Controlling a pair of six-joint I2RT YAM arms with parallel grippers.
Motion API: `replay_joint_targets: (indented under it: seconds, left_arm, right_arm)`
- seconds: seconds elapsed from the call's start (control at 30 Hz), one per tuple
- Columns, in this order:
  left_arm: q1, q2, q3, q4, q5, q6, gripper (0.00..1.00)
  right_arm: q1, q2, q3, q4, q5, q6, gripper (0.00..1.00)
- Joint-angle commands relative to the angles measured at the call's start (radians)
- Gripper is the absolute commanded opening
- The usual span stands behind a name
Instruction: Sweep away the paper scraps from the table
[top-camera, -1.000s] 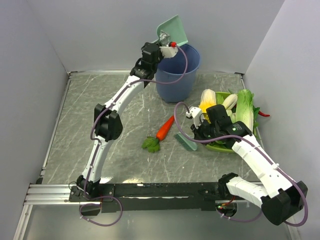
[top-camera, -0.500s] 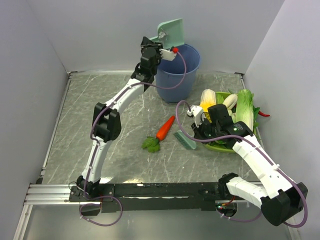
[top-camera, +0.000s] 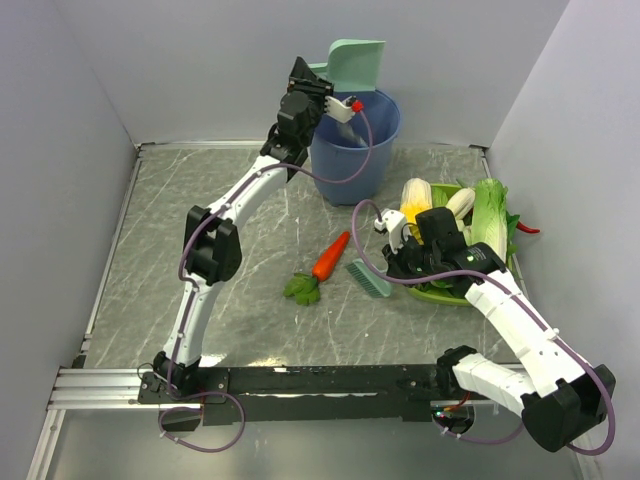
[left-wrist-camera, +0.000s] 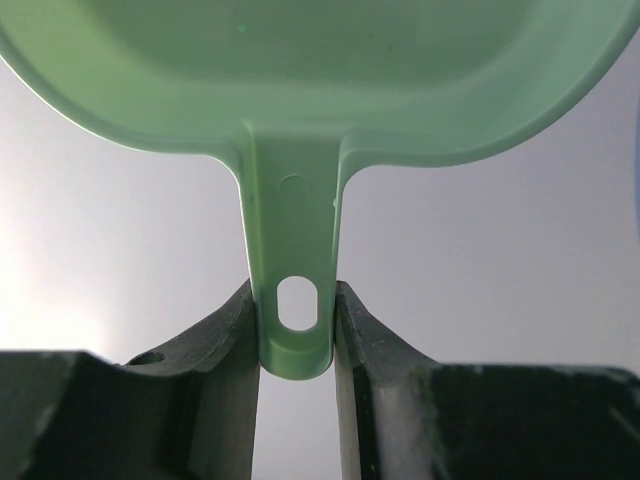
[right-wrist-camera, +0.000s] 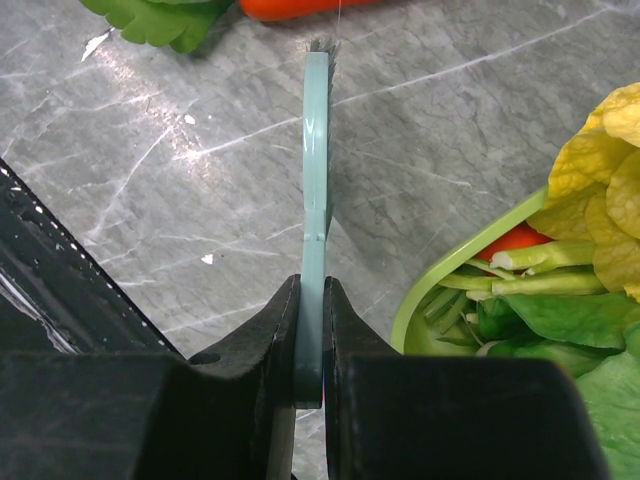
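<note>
The bench (top-camera: 150, 250), grey-green marble with white veins, fills the top view. Its 9 o'clock side shows only bare stone. From the near edge at 7 o'clock the left arm reaches up to 12 o'clock. There the left hand (top-camera: 318, 85) is clamped on the handle of a mint-green dustpan (top-camera: 358, 62). In the left wrist view the dark fingers (left-wrist-camera: 210, 370) press both sides of the handle, just at its oval hanging hole. The pan is held high, above the far rim of a blue bucket (top-camera: 350, 165) that stands on the bench at 12 to 1 o'clock.

Near the centre lies an orange carrot (top-camera: 330, 258), with its green leaves toward 7 o'clock and its tip toward 1 o'clock. Just beside it, at its 3 o'clock, is a teal brush (top-camera: 370, 279). The right hand (top-camera: 398, 262) is closed tight on the brush handle, and the right wrist view shows the handle edge-on between the two fingers (right-wrist-camera: 265, 400). The brush head points at the carrot. Whether the bristles touch the stone I cannot tell.

At 3 o'clock a green tray (top-camera: 440, 293) sits just beside the right hand, piled with leafy vegetables.
</note>
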Motion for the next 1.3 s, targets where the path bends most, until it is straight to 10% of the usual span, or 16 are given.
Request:
replay_joint_targets:
  seconds: [0.0, 0.23, 0.47, 0.83, 1.27]
  left_arm:
    - [-0.009, -0.075, 0.046, 0.039, 0.06, -0.04, 0.01]
    - [0.0, -0.067, 0.11, 0.04, -0.011, -0.126, 0.01]
    - [0.054, -0.236, 0.035, -0.14, -0.179, -0.569, 0.01]
    - [0.292, -0.653, -0.454, -0.878, -0.054, -1.2, 0.01]
    - [0.326, -0.856, -1.006, -1.078, 0.192, -1.41, 0.01]
  right_arm:
    - [-0.008, -0.008, 0.021, 0.04, -0.017, 0.009, 0.0]
    - [-0.006, -0.002, 0.02, 0.051, -0.022, 0.009, 0.0]
    - [-0.008, 0.01, 0.046, 0.053, 0.006, -0.023, 0.0]
    - [-0.008, 0.056, 0.122, 0.077, 0.101, -0.087, 0.0]
    - [0.072, 0.117, 0.101, 0.325, 0.449, -0.358, 0.0]
